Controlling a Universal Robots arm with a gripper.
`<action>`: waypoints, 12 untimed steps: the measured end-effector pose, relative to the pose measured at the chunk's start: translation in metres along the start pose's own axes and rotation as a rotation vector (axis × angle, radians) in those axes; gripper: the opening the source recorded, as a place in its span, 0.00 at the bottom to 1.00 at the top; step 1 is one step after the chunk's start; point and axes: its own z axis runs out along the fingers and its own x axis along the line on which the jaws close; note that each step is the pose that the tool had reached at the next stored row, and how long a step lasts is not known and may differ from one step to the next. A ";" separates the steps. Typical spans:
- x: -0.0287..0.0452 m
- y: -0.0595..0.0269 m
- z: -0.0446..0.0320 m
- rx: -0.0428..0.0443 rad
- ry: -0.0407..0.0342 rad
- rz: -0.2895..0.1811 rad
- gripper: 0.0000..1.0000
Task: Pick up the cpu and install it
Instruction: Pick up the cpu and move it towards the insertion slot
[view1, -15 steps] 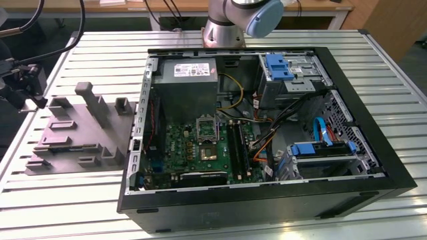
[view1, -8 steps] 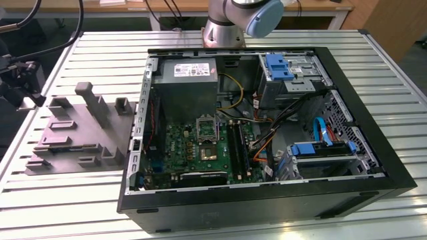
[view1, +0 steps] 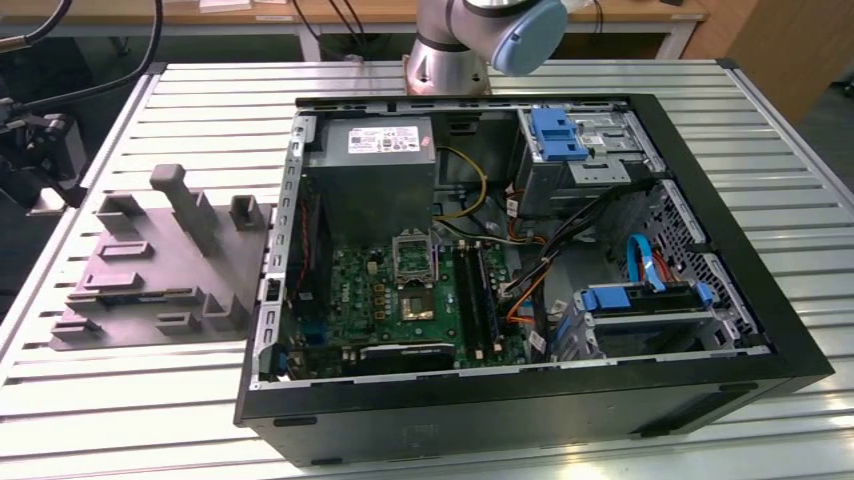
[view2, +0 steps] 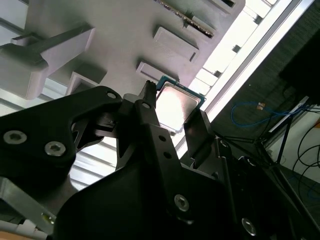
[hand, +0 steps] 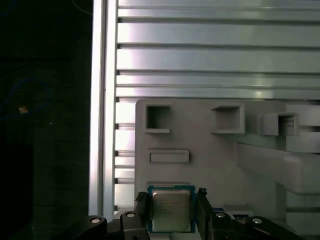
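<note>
Gripper (hand: 172, 199): black fingers (hand: 142, 206) sit against two opposite edges of the cpu (hand: 171, 212), apparently clamped on it, though contact is hard to confirm. The cpu (view2: 175, 107) faces silver top up, over a corner of the grey moulded tray (hand: 215, 165). The tray lies on the slatted metal table (hand: 210, 55). In the exterior view the tray (view1: 147, 270) sits to the exterior view's left of the open computer case (view1: 534, 400), motherboard (view1: 387, 300) exposed.

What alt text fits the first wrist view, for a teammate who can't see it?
The gripper holds the cpu by two opposite edges, its silvery metal top facing the camera. Beyond it lies a grey moulded tray with square recesses and raised blocks, resting on a slatted metal table whose edge borders a dark area.
</note>
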 end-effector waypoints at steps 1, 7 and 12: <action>0.0000 0.0000 -0.0011 0.0000 0.0001 0.000 0.47; 0.0000 0.0003 -0.0080 0.0001 0.0001 0.000 0.47; 0.0000 0.0005 -0.0112 0.0000 -0.0001 0.000 0.47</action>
